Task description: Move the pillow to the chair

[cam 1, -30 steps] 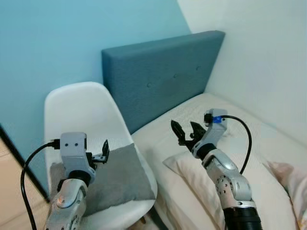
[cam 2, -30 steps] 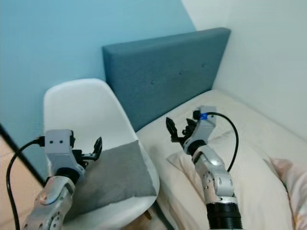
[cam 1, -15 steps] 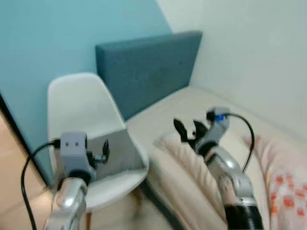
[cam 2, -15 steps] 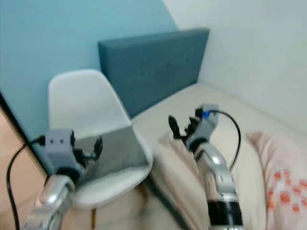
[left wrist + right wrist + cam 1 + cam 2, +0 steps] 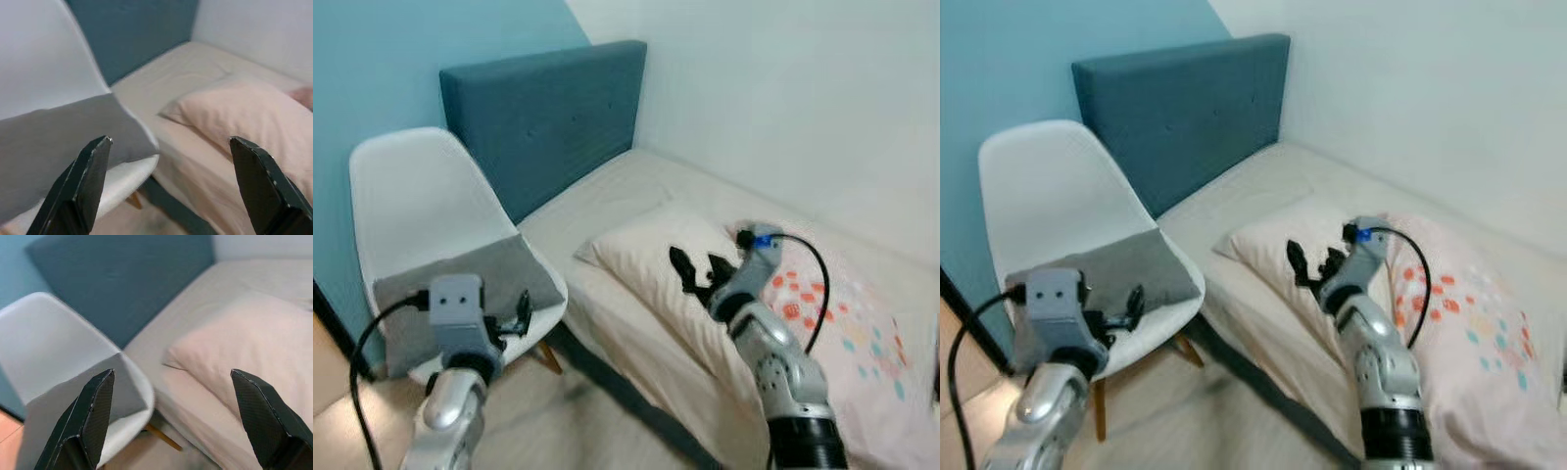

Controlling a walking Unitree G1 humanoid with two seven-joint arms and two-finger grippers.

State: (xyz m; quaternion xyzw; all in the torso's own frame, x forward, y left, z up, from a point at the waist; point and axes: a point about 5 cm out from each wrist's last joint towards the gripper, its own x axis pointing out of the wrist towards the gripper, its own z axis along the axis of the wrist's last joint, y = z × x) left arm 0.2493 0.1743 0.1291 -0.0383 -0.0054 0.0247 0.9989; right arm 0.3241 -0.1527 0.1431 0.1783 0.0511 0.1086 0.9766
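Note:
A grey pillow (image 5: 460, 294) lies on the seat of the white shell chair (image 5: 401, 186) at my left. A cream pillow (image 5: 646, 259) rests on the bed beside the chair. My left gripper (image 5: 517, 313) hangs open and empty in front of the chair's seat edge, just off the grey pillow. My right gripper (image 5: 697, 272) is open and empty above the cream pillow's near side. In the left wrist view, the gripper (image 5: 169, 140) frames the grey pillow (image 5: 54, 132) and the cream pillow (image 5: 234, 107). The right gripper (image 5: 172, 372) looks toward the bed beside the chair.
A blue padded headboard (image 5: 538, 108) stands behind the chair and the bed. A pink quilt with red squares (image 5: 842, 323) covers the bed at the right. White wall runs along the bed's far side. Wooden floor (image 5: 333, 392) lies at the lower left by the chair legs.
The whole picture has shifted: the camera swung right and drew back, bringing more of the bed and the quilt into sight. Both arms have moved along with the camera, grippers open.

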